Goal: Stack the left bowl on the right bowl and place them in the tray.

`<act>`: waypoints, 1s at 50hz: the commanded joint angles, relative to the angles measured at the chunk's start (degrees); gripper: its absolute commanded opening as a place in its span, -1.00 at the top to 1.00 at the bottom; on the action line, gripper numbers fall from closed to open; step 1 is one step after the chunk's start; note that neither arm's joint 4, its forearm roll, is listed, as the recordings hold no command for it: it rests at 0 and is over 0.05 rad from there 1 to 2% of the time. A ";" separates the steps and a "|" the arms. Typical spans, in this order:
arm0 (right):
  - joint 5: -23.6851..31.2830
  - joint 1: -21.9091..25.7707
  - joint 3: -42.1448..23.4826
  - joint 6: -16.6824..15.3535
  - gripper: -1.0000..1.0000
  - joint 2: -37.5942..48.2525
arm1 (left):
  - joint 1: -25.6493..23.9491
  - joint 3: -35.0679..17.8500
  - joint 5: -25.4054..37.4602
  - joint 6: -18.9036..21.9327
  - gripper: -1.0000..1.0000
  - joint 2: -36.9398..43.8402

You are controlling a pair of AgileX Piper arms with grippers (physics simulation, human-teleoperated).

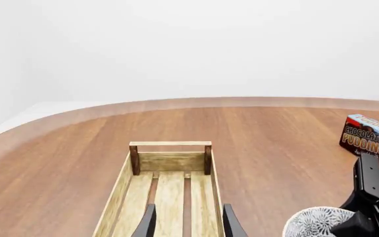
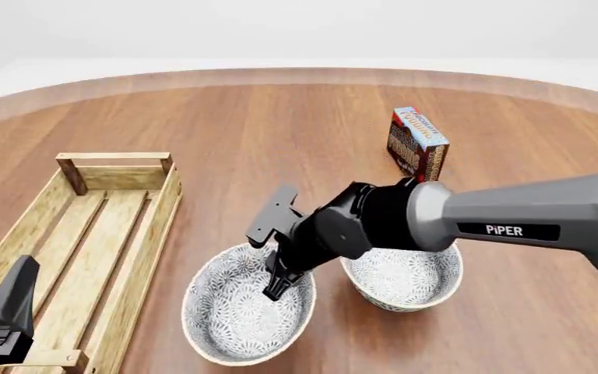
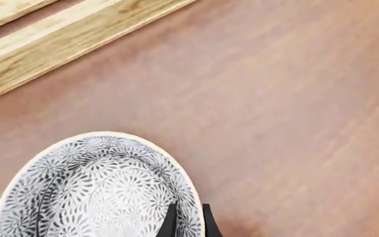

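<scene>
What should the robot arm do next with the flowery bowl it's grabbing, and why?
Probably lift it a little. The right gripper looks pinched on the rim of the left bowl, one finger inside and one outside, and that bowl sits tilted beside the right bowl, not on it. Raising it first should let it clear that bowl's rim before moving across. The tray holds no bowl.
</scene>
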 commanded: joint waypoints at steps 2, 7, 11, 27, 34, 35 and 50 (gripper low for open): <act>1.67 -2.44 -1.73 -2.20 1.00 -3.33 | 0.00 0.00 0.00 0.00 -1.00 0.00; 3.32 -3.58 -3.91 -2.92 1.00 -7.27 | 0.00 0.00 0.00 0.00 -1.00 0.00; 5.34 -4.95 -6.53 -3.12 1.00 -10.67 | 0.00 0.00 0.00 0.00 -1.00 0.00; 7.96 -9.27 -11.01 -3.87 1.00 -16.40 | 0.00 0.00 0.00 0.00 -1.00 0.00; 8.20 -10.88 -11.53 -3.96 1.00 -18.38 | 0.00 0.00 0.00 0.00 -1.00 0.00; 8.40 -11.61 -11.75 -3.57 1.00 -19.07 | 0.00 0.00 0.00 0.00 -1.00 0.00; 8.37 -16.85 -10.03 1.01 1.00 -24.01 | 0.00 0.00 0.00 0.00 -1.00 0.00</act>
